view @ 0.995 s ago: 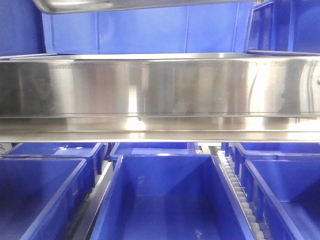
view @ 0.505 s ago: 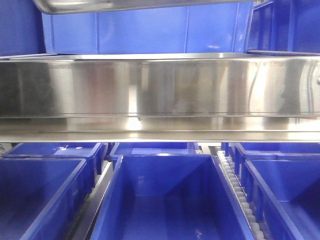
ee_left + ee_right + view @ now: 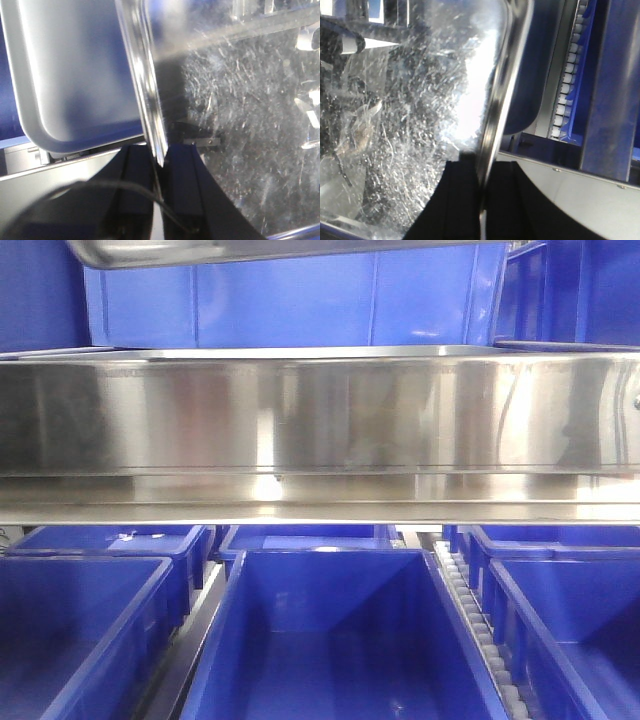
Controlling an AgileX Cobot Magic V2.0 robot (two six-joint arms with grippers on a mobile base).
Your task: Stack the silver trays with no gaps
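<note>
1. Black pads of the left tool (image 3: 159, 172) are clamped on the rolled rim of a scratched shiny stainless-steel tray (image 3: 240, 125), with the rim running down between them. The right tool (image 3: 482, 200) pinches a rim of what looks like the same tray in the same way (each wrist view shows that rim thin and edge-on).
2. By my judgement this is thin steel sheet: stiff, fairly light, hard and slick. It could slide in the pads, or twist if the two grips disagree. The rim is the only hold a shallow pan offers, and opposing sides should keep it level. It is not fragile, though it would likely jam if lowered crooked.
3. The held tray hangs between the tools. A smooth grey steel tray (image 3: 75, 75) with a rounded corner sits just beyond its rim in the left wrist view; whether the two touch, I cannot tell. A silver tray edge (image 3: 150, 250) shows at the very top of the front view (which tray it is I cannot tell).
4. Further out, a long brushed-steel shelf rail (image 3: 320, 420) crosses below that edge. Deep blue plastic bins (image 3: 340, 640) stand under and behind it.
5. A white roller track (image 3: 567, 90) runs beside the bins, near the right tool. The grey tray's rim looks like the likeliest obstruction, and the corners must line up for a gapless nest.
</note>
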